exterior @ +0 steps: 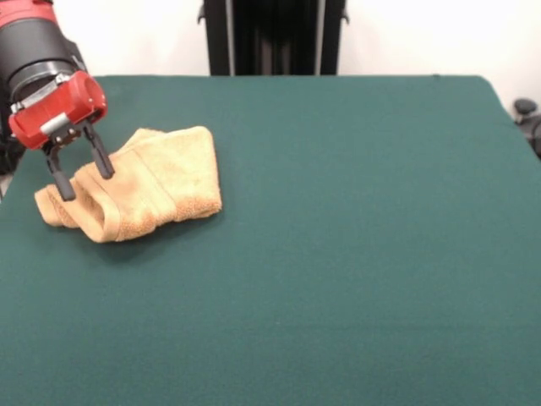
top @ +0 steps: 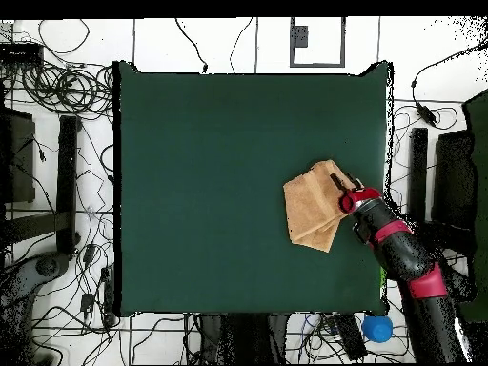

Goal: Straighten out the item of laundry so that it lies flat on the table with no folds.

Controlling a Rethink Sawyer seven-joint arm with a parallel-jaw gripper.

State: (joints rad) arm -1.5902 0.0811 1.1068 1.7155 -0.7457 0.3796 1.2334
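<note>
Fingers (exterior: 79, 173) apart, hovering over left end of folded towel (exterior: 152, 182); towel's bulk extends right across counter (exterior: 355, 254).

Towel (exterior: 148, 182) on table (exterior: 338, 254) far left; claw (exterior: 80, 176) at its left end

The arm (exterior: 34, 51) runs off the front view's upper left edge, and the gripper (exterior: 80, 173) covers part of the towel (exterior: 161, 182) there.

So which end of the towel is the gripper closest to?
The rolled, folded-over end at the front view's left. The open gripper hangs right over it; the towel lies flatter at its other end.
</note>
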